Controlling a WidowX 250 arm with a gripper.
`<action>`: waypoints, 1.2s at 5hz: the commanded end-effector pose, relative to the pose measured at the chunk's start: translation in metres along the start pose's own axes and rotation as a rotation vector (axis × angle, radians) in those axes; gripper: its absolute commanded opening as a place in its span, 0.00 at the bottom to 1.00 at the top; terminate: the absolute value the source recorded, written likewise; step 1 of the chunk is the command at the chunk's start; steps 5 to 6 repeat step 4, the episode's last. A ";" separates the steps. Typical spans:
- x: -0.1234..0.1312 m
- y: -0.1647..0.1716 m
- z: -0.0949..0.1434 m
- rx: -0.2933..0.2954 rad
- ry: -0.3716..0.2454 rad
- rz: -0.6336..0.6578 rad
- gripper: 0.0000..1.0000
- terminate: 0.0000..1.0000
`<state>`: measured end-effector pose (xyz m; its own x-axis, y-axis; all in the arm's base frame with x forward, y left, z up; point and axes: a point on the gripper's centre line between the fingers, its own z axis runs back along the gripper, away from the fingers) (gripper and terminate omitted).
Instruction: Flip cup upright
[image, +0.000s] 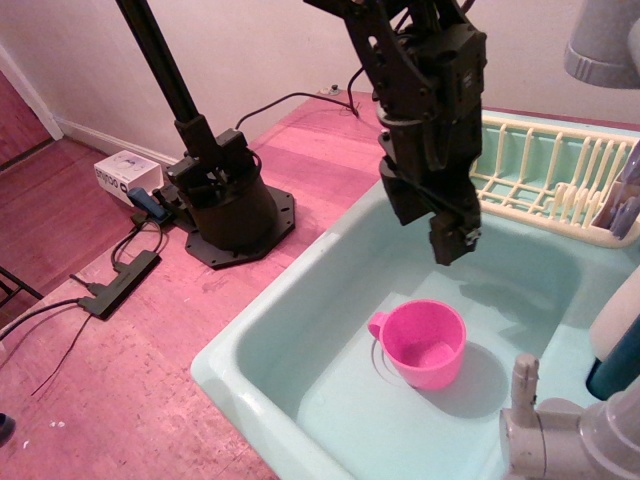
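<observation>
The bright pink cup (422, 345) stands upright on the floor of the light green sink (300, 330), rim up, with its loop handle pointing left. My black gripper (432, 235) hangs above the cup and a little behind it, clear of it. Its fingers look apart and hold nothing.
A cream dish rack (545, 180) sits at the sink's far right. A grey faucet (560, 440) stands at the front right corner. The arm's black base (225, 205), a cable strip (120, 285) and a white box (125, 175) are on the pink tabletop to the left.
</observation>
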<state>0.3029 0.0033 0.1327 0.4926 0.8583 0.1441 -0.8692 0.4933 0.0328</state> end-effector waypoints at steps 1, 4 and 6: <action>0.010 -0.002 0.025 -0.061 -0.031 -0.022 1.00 0.00; 0.010 -0.002 0.025 -0.061 -0.031 -0.022 1.00 1.00; 0.010 -0.002 0.025 -0.061 -0.031 -0.022 1.00 1.00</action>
